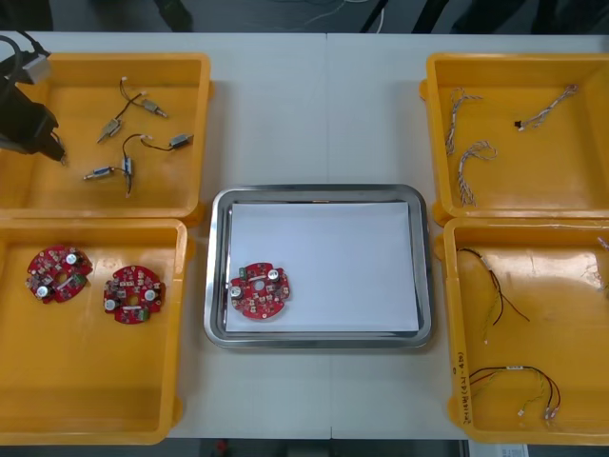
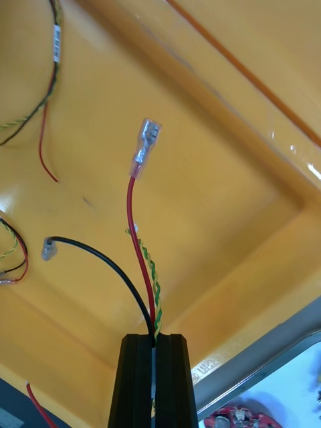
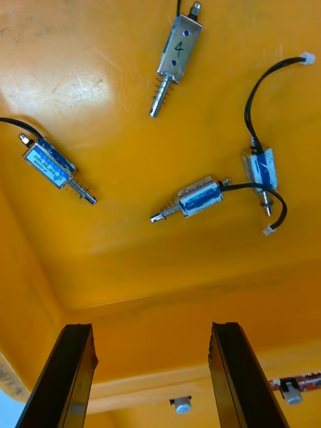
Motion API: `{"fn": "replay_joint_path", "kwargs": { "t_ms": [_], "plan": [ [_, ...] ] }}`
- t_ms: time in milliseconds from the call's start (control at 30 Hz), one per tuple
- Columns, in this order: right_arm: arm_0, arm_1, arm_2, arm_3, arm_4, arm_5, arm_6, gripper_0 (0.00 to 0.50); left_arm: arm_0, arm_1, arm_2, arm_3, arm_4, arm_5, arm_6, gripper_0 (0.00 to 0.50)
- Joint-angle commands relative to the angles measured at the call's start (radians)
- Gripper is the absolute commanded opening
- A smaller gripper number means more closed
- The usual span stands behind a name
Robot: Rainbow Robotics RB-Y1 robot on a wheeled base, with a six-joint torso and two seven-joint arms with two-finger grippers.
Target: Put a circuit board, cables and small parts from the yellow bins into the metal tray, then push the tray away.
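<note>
Right tool (image 2: 154, 338) pinches cable (image 2: 145, 142); left tool (image 3: 152, 328) agape over small metal parts (image 3: 194, 199).

My fingers (image 3: 231, 374) are black. The bins (image 1: 124, 60) are yellow; the tray (image 1: 217, 276) is shiny silver, white inside. The circuit boards (image 1: 259, 290) are red. The cable (image 2: 132, 214) shows red, black and twisted yellow-green; small metal parts (image 3: 200, 198) carry blue labels.

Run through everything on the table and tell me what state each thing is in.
Left gripper, open, over the far left yellow bin.
Right gripper, shut on the red and yellow cable.
Metal tray, white inside, holding one circuit board.
Small metal parts, lying loose in that bin.
Two more circuit boards, flat in the near left bin.
</note>
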Motion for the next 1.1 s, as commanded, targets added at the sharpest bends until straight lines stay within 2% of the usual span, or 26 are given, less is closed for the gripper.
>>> {"fn": "replay_joint_path", "kwargs": {
  "t_ms": [33, 233, 567, 700, 1100],
  "plan": [
    [-0.056, -0.045, 0.005, -0.12, -0.012, 0.009, -0.016, 0.0, -0.059, -0.024, -0.003, 0.053, -0.013, -0.063, -0.264, 0.5],
    [-0.144, -0.047, 0.088, -0.237, -0.015, 0.026, -0.039, 0.0, -0.062, -0.056, -0.001, 0.124, -0.016, -0.163, -0.324, 0.5],
    [-0.263, -0.047, 0.247, -0.364, -0.024, 0.029, -0.154, 0.0, -0.063, -0.105, -0.07, 0.171, -0.014, -0.289, -0.338, 0.5],
    [-0.32, -0.053, 0.33, -0.398, -0.013, 0.029, -0.16, 0.0, -0.063, -0.125, -0.072, 0.211, -0.007, -0.336, -0.345, 0.5],
    [-0.625, -0.05, 0.698, -0.435, 0.011, -0.011, -0.177, 0.0, -0.063, -0.13, -0.122, 0.242, 0.012, -0.366, -0.359, 0.5]
  ]
}}
